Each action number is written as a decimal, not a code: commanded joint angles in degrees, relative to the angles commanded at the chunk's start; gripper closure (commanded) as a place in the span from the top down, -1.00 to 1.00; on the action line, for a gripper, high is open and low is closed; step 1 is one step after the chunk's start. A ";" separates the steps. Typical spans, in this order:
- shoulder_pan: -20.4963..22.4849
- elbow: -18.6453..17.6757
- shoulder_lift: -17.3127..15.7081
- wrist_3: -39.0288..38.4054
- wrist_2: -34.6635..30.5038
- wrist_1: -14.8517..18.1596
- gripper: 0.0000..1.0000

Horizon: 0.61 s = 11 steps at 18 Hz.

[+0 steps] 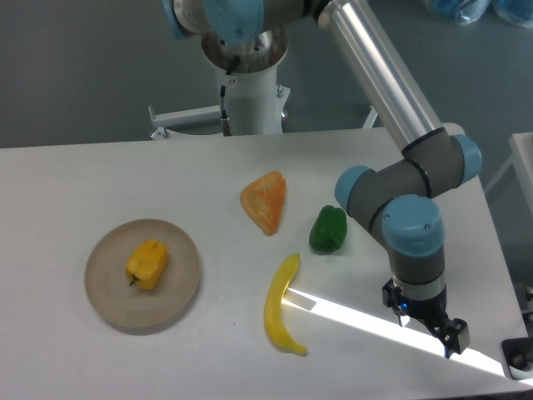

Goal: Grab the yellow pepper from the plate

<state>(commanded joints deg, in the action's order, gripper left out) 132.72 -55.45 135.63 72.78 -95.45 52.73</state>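
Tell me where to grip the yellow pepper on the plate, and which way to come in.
Come straight down from above and close across the blocky middle of the yellow pepper, probably across its narrower width. It lies on its side on the plate, stem toward the lower left, so the body offers more to hold than the stem. The gripper is far off on the right.

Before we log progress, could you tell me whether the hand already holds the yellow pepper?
No, the yellow pepper lies on the plate.

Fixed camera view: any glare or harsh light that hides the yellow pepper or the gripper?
Fixed camera: a bright sunlit stripe crosses the table from the banana toward the gripper, washing out that area; the yellow pepper on the plate is evenly lit.
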 joint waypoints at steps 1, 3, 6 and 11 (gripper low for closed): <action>-0.09 -1.49 -1.49 -0.97 0.00 0.26 1.00; -0.87 -4.13 -5.09 -2.99 0.09 2.36 1.00; -1.32 -8.60 -11.24 -6.24 0.78 7.10 1.00; -2.37 -17.39 -21.88 -15.73 7.46 11.25 1.00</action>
<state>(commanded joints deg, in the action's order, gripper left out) 130.34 -72.84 113.75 57.05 -87.98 63.98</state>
